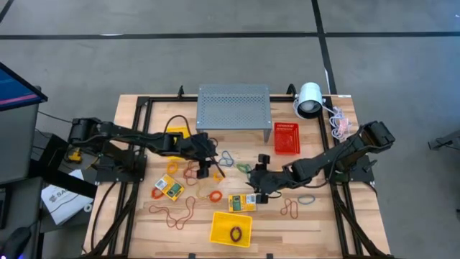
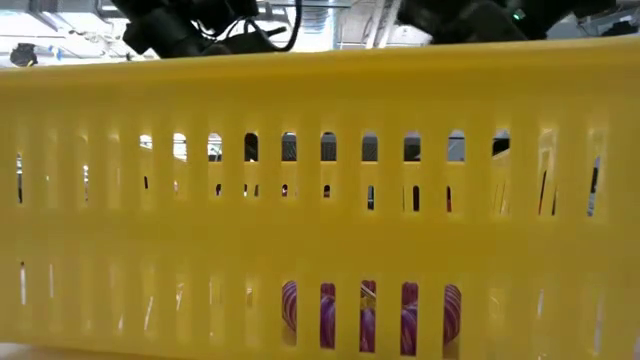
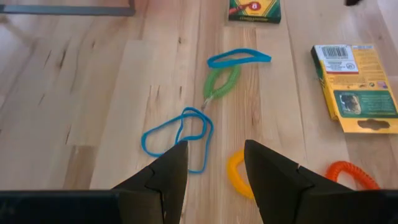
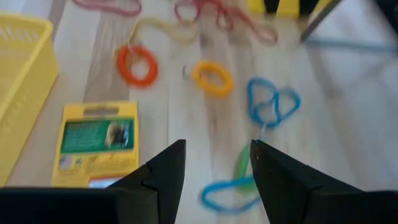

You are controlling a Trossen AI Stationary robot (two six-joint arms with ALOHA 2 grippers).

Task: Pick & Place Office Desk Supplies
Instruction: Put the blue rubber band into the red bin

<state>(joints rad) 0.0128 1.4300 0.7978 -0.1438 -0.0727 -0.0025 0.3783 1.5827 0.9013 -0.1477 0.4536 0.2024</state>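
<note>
Two dark jointed arms, black wedge-shaped fingers [image 3: 165, 180]

Grey floor [image 1: 215, 57] with dark lines, wooden table [image 1: 302, 230], monitor [image 1: 14, 86] at left

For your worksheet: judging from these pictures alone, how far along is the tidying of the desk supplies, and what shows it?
Done: one dark band lies in the yellow basket. The red basket looks empty.
In hand: nothing. The left gripper is open above the blue rubber band; the right gripper is open above the table, a crayon box beside it.
Left: nearly everything, including the orange band and three crayon boxes.
</note>
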